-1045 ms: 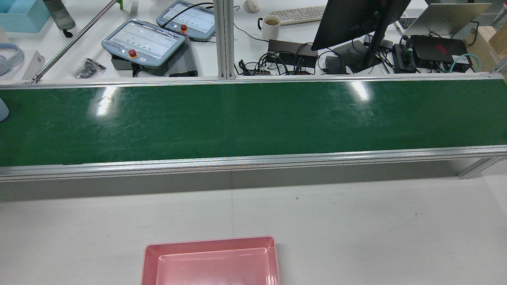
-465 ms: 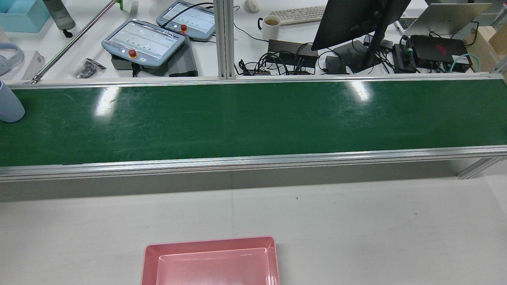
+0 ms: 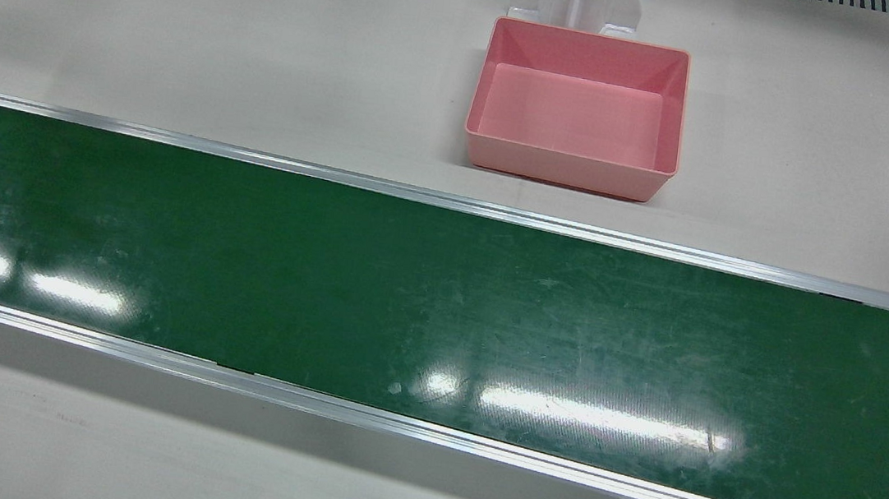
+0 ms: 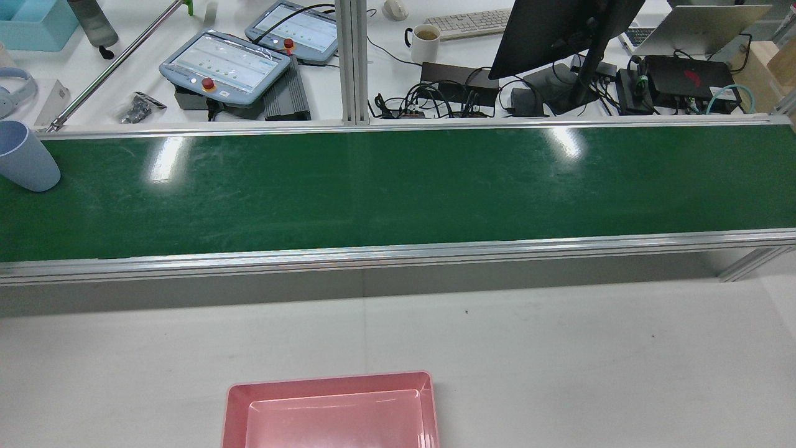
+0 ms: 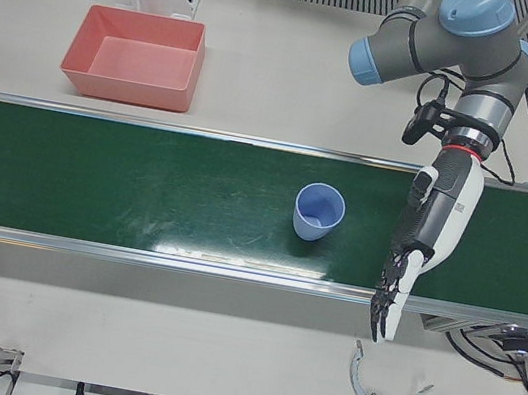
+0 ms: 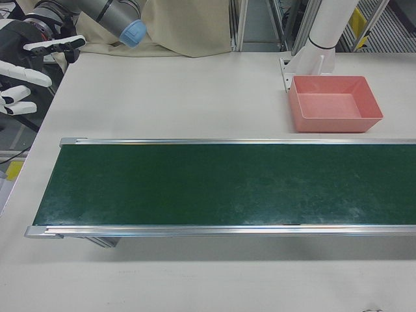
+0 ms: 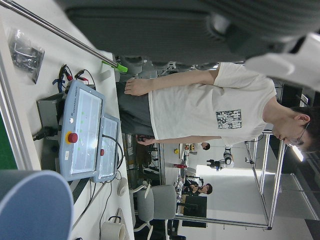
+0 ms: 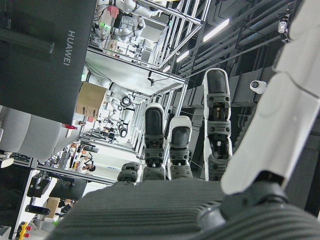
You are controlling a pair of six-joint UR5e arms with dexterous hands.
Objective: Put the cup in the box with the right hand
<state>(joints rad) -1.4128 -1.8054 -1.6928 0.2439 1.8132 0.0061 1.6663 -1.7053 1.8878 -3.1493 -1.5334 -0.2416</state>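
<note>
Since half a second ago the blue cup (image 4: 26,155) has ridden further along the green belt (image 4: 398,186), now fully visible and upright. Pink box (image 4: 329,410) sits empty on the white surface (image 4: 559,354). Left hand (image 5: 420,246) hangs fingers straight, holding nothing; right hand (image 6: 23,71) waits spread open, off the belt's far end.

One cup (image 5: 318,212); one box (image 5: 135,56); one belt (image 5: 144,188); two pendants (image 4: 227,65).

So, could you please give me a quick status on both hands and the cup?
Right hand open, off the belt's end. Left hand open, hanging over the belt. Cup upright on the belt, untouched. Box empty, nothing in the way.
</note>
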